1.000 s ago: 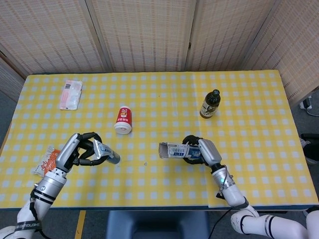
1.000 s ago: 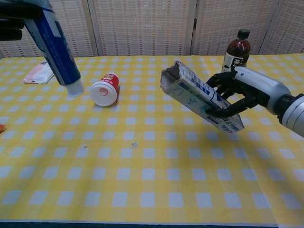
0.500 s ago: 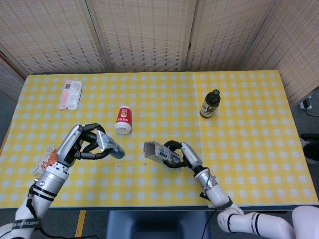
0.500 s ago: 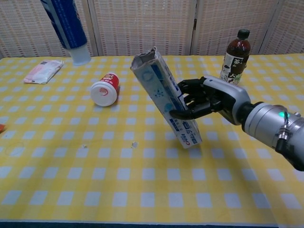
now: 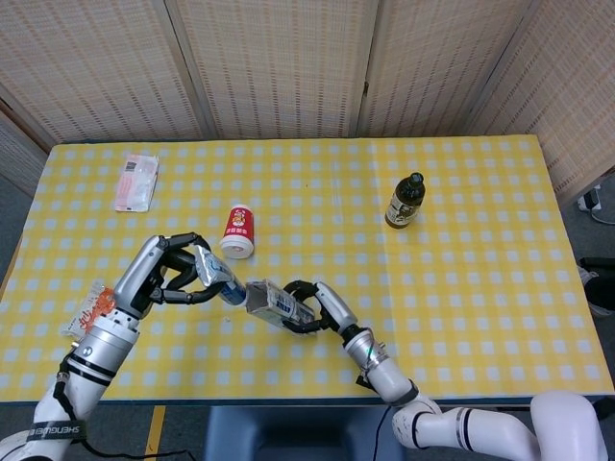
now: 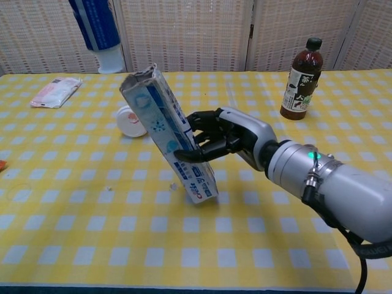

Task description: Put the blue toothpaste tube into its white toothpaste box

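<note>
My left hand holds the blue toothpaste tube above the table, cap end pointing toward the box. In the chest view the blue toothpaste tube hangs at the top left, its white cap down, with the hand out of frame. My right hand grips the white toothpaste box around its middle. In the chest view the right hand holds the white toothpaste box tilted, its open end up and to the left, just below the tube's cap.
A red and white can lies on its side behind the tube. A dark bottle stands at the back right. A white packet lies at the far left, an orange snack pack by the left forearm. The yellow checked table fills the view.
My right hand has carried the box leftward, its open end now close to the tube's cap. My left hand has raised the tube and shifted it right toward the box.
</note>
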Robot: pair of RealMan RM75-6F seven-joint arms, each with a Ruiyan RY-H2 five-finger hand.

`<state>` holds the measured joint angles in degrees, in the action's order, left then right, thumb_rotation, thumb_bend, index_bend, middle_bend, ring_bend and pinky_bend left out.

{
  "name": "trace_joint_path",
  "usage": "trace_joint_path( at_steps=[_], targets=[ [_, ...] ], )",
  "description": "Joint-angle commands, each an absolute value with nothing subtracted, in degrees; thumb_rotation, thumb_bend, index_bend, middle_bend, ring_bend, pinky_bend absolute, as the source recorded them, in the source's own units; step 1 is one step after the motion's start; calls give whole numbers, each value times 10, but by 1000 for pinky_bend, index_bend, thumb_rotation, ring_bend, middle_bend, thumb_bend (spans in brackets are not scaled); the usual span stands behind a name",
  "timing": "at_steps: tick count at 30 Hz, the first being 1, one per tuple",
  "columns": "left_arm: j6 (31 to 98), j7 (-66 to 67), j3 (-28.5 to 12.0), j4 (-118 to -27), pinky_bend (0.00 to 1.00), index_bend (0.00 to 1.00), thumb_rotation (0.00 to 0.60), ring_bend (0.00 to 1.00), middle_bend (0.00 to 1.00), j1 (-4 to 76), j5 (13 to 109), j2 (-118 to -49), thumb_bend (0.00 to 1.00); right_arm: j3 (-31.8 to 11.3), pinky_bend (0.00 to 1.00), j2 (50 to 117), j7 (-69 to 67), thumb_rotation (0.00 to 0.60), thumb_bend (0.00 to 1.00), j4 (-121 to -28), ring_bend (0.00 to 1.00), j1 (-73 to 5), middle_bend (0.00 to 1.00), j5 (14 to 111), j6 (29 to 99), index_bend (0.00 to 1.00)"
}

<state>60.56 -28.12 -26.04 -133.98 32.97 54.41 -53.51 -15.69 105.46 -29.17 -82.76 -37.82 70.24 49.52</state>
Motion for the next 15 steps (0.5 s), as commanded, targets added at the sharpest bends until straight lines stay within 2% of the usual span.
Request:
trace_joint_path(
  at_steps=[1,15],
  targets=[
    [610,-275,-260,-1343,1000,830,600,1000,1000,332,541,-539,596,-163,343,1065,-296,600,302,-825,371,-385,364,690,483,507],
    [615,-250,-250,-1350,1000,830,600,1000,1000,339,550,-553,595,-170,343,1083,-304,600,302,-846,370,-390,364,694,486,507]
  ],
)
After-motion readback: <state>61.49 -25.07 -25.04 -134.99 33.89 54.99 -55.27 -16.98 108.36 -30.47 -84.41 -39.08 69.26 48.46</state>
